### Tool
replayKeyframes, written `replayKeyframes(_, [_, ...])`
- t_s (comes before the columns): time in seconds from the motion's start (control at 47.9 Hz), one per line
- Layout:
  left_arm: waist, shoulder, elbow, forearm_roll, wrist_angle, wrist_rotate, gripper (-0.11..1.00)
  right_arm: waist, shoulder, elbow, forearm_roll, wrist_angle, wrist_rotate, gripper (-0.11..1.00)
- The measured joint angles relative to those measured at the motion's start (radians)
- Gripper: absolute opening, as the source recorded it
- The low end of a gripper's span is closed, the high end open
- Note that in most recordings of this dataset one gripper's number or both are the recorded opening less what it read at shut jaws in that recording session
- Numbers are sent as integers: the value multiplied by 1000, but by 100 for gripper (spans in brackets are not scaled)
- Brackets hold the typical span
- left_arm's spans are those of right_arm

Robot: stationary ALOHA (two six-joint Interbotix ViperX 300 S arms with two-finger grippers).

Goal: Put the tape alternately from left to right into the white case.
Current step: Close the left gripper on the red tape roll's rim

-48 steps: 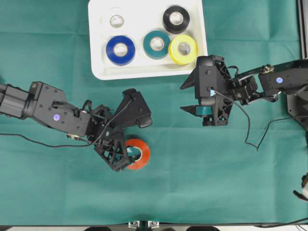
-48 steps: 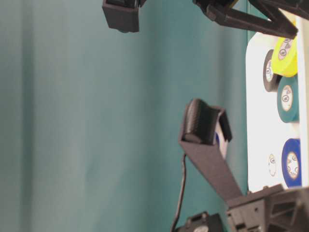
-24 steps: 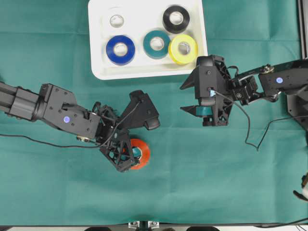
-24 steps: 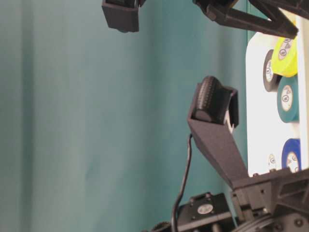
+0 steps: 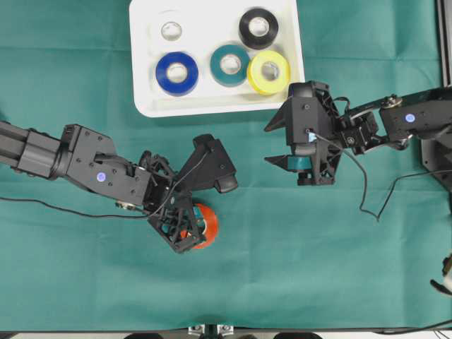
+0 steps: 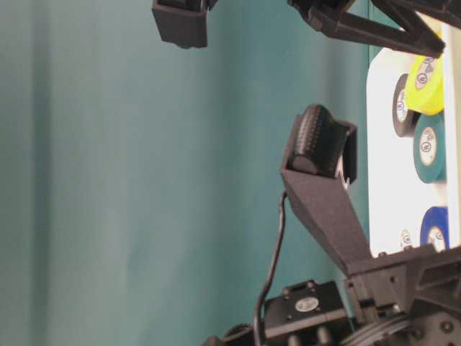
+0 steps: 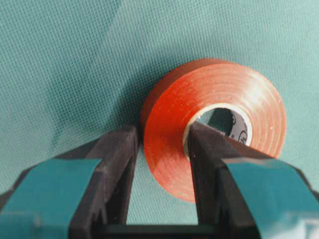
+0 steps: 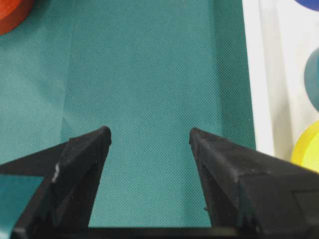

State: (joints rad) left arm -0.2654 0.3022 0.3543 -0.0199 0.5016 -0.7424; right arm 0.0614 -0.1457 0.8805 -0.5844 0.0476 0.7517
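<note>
Red round tape roll (image 7: 214,124) gets pinched by the left end effector (image 7: 160,149); the right end effector (image 8: 149,144) stays spread wide.

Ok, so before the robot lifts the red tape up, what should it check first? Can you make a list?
1. Left end effector closed on the red tape, one finger outside and one in the core: ok.
2. Grip strong enough for lifting: cannot tell.
3. Room in the white case: ok, there is bare floor between the rolls.
4. Five rolls already inside, white, blue, teal, yellow, black: ok.
5. Right end effector open, empty and away from the red tape: ok.
</note>
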Motion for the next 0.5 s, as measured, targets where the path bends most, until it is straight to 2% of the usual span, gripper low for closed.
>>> replayKeyframes(0.313, [0,-12,2,0,3,14,-3,0,0,0,0,3,0,72])
replayKeyframes(0.501, [0,-92,0,0,25,75,-3,-2,0,0,0,3,0,72])
